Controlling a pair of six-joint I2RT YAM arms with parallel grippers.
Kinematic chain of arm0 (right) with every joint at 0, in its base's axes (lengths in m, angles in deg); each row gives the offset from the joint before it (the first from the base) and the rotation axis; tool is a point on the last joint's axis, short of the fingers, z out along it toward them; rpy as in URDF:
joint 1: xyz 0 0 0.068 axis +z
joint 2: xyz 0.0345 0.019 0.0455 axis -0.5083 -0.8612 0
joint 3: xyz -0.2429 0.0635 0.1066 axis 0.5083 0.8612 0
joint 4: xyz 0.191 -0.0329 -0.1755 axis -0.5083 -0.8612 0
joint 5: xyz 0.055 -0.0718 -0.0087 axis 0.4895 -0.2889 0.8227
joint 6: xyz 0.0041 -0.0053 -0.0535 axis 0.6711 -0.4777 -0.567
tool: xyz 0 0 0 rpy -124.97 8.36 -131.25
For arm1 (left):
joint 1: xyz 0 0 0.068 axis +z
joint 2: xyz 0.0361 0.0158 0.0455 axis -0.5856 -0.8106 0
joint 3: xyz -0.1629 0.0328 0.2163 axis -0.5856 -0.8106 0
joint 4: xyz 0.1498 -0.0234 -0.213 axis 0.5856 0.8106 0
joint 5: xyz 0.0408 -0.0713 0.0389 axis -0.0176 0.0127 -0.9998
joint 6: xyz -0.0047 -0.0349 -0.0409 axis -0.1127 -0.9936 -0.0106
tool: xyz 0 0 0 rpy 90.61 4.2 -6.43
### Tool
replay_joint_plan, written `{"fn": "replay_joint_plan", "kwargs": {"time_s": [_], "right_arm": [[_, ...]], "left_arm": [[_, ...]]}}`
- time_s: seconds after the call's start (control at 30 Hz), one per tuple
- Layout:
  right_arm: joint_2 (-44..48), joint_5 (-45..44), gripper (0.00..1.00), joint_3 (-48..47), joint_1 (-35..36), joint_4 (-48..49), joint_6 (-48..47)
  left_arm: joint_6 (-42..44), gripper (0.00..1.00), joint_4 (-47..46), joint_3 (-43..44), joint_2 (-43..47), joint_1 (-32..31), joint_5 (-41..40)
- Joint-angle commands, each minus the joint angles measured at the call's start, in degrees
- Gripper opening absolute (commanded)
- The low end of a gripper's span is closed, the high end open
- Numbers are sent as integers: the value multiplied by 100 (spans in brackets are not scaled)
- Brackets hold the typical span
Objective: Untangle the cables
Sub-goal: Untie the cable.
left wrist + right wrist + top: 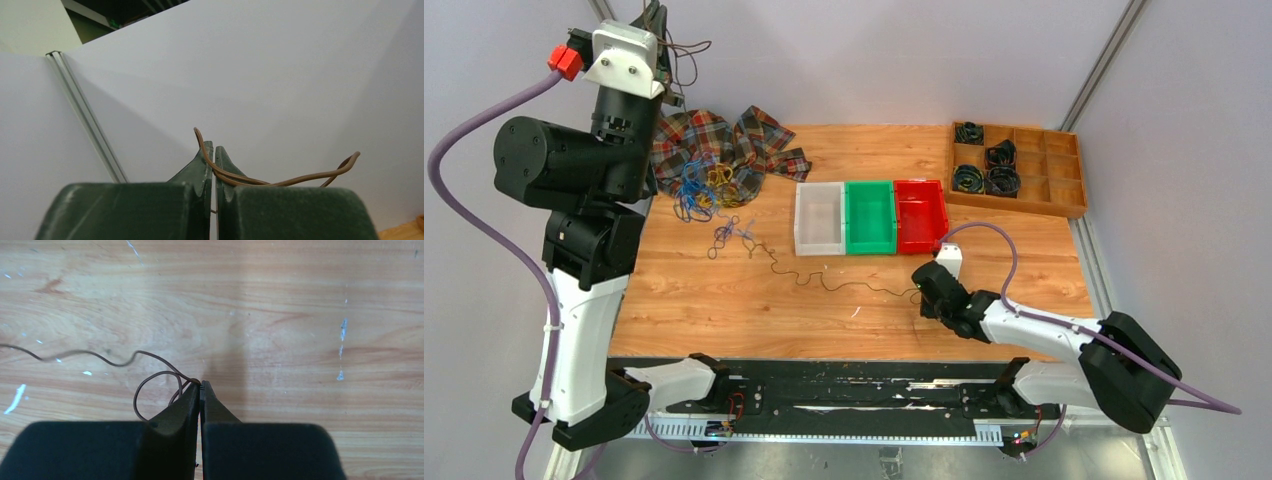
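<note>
— Two grippers! Shut?
— Yes. Left gripper [214, 165], up high, pinches a brown wire [280, 182]. Right gripper [200, 387] pinches a long wire [100, 355] on the table [1024, 240]. More cables [704, 190] lie by the cloth [694, 135].

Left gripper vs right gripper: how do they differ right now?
Left gripper hangs high by the white wall; right gripper sits low over the wooden table. Left gripper's cable loops free in the air; right gripper's cable trails along the wood. Shared: both shut on a thin brown cable.

Plaid cloth [724, 140], blue and yellow cables [696, 196], green bin [870, 232]
</note>
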Motion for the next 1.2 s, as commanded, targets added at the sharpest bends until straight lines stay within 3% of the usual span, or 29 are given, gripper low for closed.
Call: {"fn": "replay_joint_plan", "kwargs": {"time_s": [0.0,0.13,0.3,0.4,0.5,0.67,0.8,1.17], "right_arm": [[-15,202,0,-199,-65,-161,-112],[481,408,7,-423,-56,-80,-589],[1142,1011,43,-827,-56,320,-1357],[1283,1820,50,-1074,-60,789,-1931],[1329,2803,69,-1128,-24,1630,-2235],[1084,3451,70,-1574,367,2371,-2488],[676,3245,70,-1966,756,2457,-2645],[-620,3199,68,-2622,931,3203,-2421]], "left_arm": [[-382,1,20,-183,166,-26,317],[-850,1,275,-649,421,-24,1102],[-1442,1,713,-1020,623,-23,2174],[-1765,1,853,-1254,708,-26,2635],[-2097,1,877,-1502,788,-24,2961],[-2656,1,745,-1809,842,-27,3205],[-2949,1,699,-1923,847,-24,3275],[-3370,1,733,-1895,865,-32,3358]]}}
